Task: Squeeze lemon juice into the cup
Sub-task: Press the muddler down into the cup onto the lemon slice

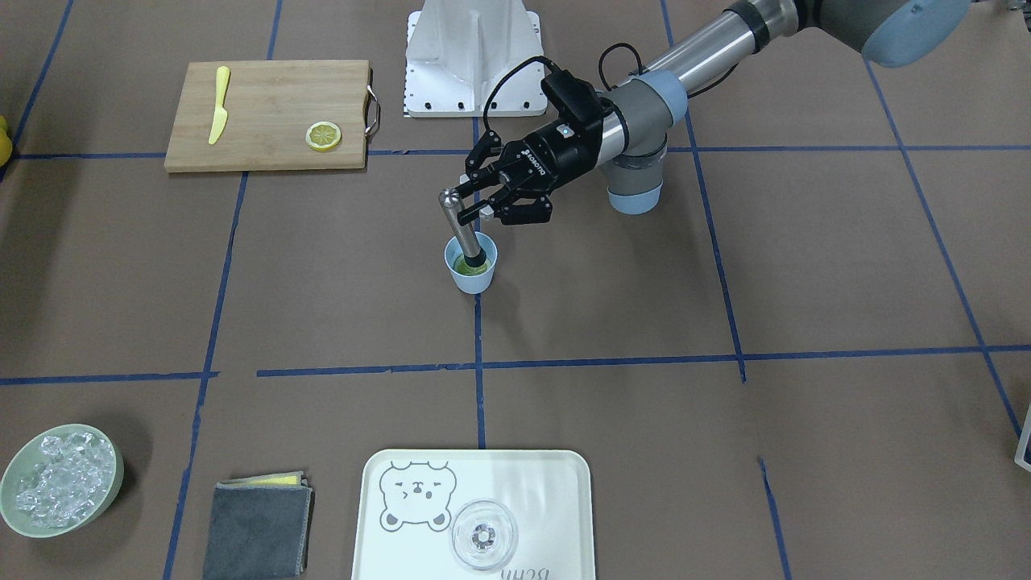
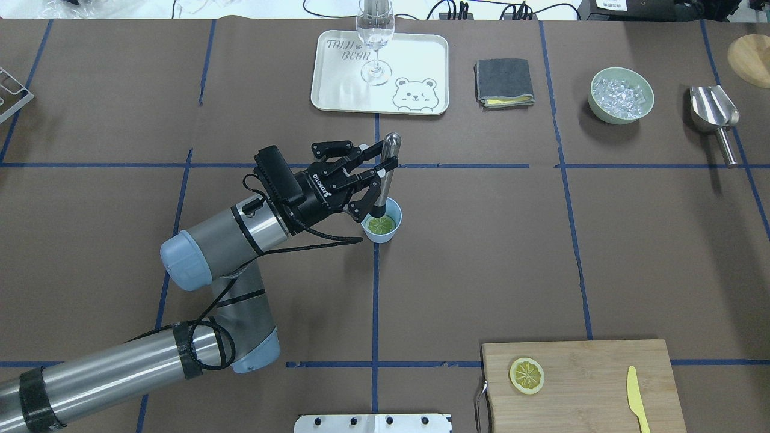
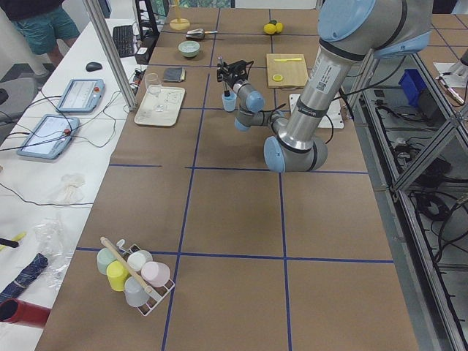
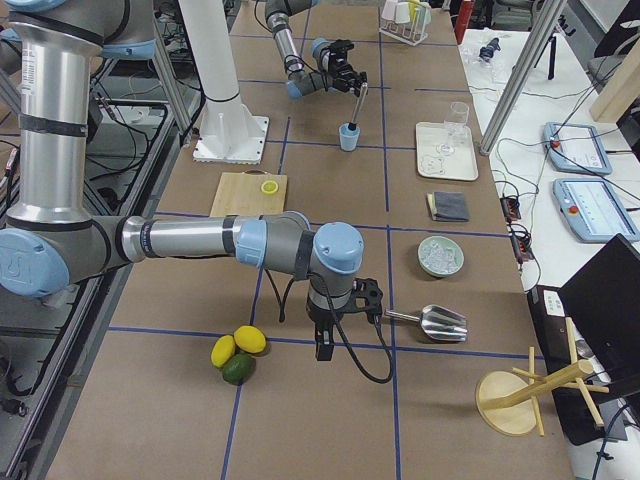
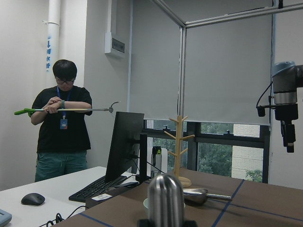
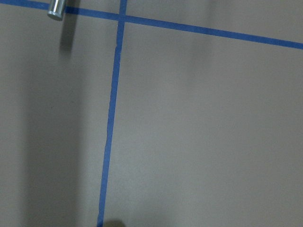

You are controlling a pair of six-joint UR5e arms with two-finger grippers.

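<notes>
Table (image 2: 481,240): cup (image 2: 382,237) apparently far from edges

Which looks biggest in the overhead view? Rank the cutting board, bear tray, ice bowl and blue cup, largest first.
1. cutting board, though it is nearest the camera and partly cut off by the frame's edge
2. bear tray
3. ice bowl
4. blue cup

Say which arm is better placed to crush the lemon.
Left. The left gripper grips the muddler above the lemon in the cup; the right arm hangs far off by the scoop.
</notes>
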